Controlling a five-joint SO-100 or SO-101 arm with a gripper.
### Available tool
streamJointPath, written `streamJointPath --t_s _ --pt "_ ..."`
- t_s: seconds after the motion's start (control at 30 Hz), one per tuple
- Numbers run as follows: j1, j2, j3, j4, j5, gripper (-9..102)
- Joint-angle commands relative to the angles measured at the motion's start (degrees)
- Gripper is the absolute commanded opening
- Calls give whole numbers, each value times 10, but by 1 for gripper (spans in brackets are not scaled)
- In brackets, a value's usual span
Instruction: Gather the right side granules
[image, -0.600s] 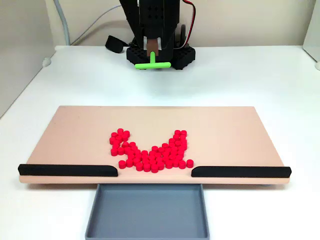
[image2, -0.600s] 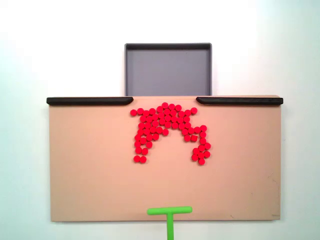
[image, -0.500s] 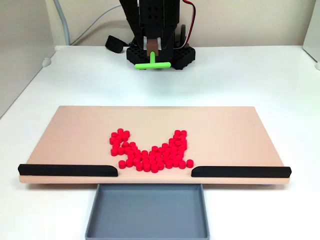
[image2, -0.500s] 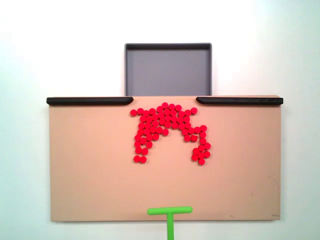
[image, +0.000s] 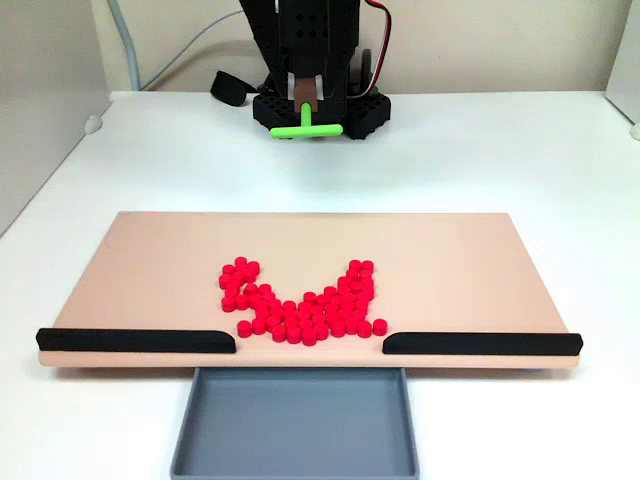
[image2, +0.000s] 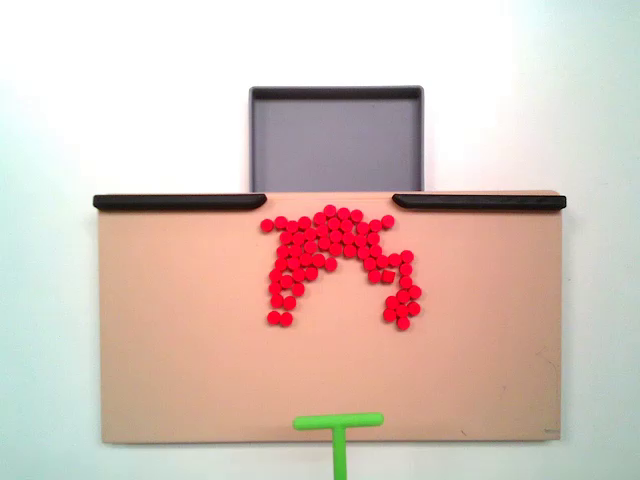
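Dozens of tiny glossy red plastic granules (image2: 335, 258) already lie bunched in one arch-shaped cluster on the flat tan board (image2: 180, 340), well ahead of your gripper (image: 305, 100), right at the gap between two black edge rails (image2: 180, 201). None has reached the single grey tray (image2: 335, 135) beyond that gap. Two short legs trail back toward you, one on each side. Judging by this, gathering looks mostly done; those legs remain. Your gripper is clamped on one bright green T-shaped stick (image2: 338, 425) (crossbar hovering at the board's near edge, well apart from the granules).
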Motion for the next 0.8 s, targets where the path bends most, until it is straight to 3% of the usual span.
streamJointPath --t_s 0.0,0.77 --pt "-6 13 -4 -2 5 0" --pt "-2 18 -4 -2 3 0"
